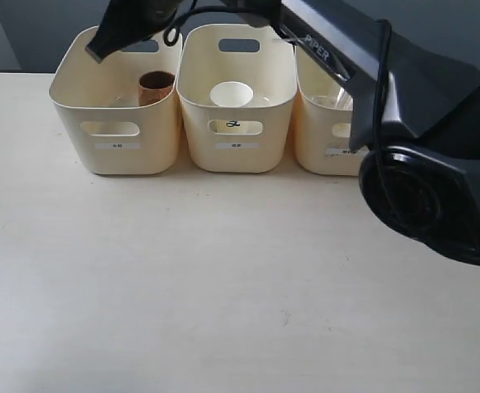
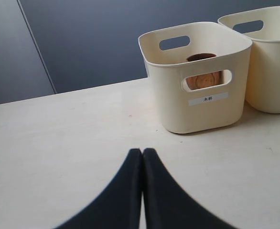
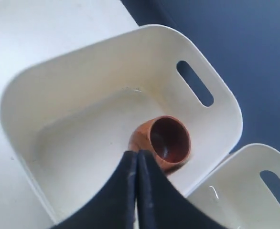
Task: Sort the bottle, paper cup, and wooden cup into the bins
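Note:
Three cream bins stand in a row at the back of the table. The wooden cup (image 1: 156, 86) stands upright in the left bin (image 1: 117, 139). My right gripper (image 1: 95, 54) hangs shut and empty over that bin, its tips just above and beside the wooden cup (image 3: 166, 140). The white paper cup (image 1: 231, 94) sits in the middle bin (image 1: 236, 143). Something clear, probably the bottle (image 1: 335, 100), lies in the right bin (image 1: 322, 147), mostly hidden by my right arm. My left gripper (image 2: 142, 151) is shut and empty, held well above the table.
My right arm (image 1: 420, 123) stretches from the lower right across the right and middle bins. A dark wall stands behind the table. The table edge runs just behind the bins. Bare cream tabletop (image 1: 183, 286) lies in front of the bins.

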Motion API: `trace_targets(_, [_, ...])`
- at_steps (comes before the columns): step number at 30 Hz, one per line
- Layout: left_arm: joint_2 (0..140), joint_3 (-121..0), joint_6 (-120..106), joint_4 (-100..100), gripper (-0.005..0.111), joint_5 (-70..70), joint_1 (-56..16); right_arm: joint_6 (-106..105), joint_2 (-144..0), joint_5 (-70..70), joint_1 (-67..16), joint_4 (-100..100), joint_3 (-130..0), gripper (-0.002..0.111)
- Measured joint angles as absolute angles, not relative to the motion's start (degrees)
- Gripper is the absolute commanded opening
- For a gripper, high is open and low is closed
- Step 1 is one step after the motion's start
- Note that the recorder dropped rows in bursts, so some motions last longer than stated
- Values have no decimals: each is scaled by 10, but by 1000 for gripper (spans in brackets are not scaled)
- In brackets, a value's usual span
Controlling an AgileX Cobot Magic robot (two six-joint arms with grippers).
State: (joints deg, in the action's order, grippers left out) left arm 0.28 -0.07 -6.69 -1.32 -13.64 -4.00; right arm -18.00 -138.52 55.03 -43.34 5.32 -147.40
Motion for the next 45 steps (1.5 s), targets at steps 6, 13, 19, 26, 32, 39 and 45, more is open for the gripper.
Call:
trace_targets(6, [3, -1, -67, -13, 0, -136, -40, -182, -1344, 629, -472, 83, -1474, -1])
trace_targets(13, [3, -1, -67, -13, 0, -136, -40, -181, -1289, 689, -500, 87, -1475, -1])
trace_targets(19, [3, -1, -67, -13, 0, -136, -40, -177, -1238, 698, -547, 102, -1475, -1])
trace_targets(26, [3, -1, -67, -13, 0, -136, -40, -154, -1167, 698, -596, 126, -1472, -1])
trace_targets(32, [3, -1, -67, -13, 0, -136, -40, -128, -1097, 698, -660, 158, -1472, -1])
trace_targets(39, [3, -1, -67, -13, 0, -136, -40, -83, -1011, 698, -755, 246, -1446, -1])
trace_targets(45, [3, -1, -67, -13, 0, -136, -40, -36, -911, 698, -804, 297, -1344, -1])
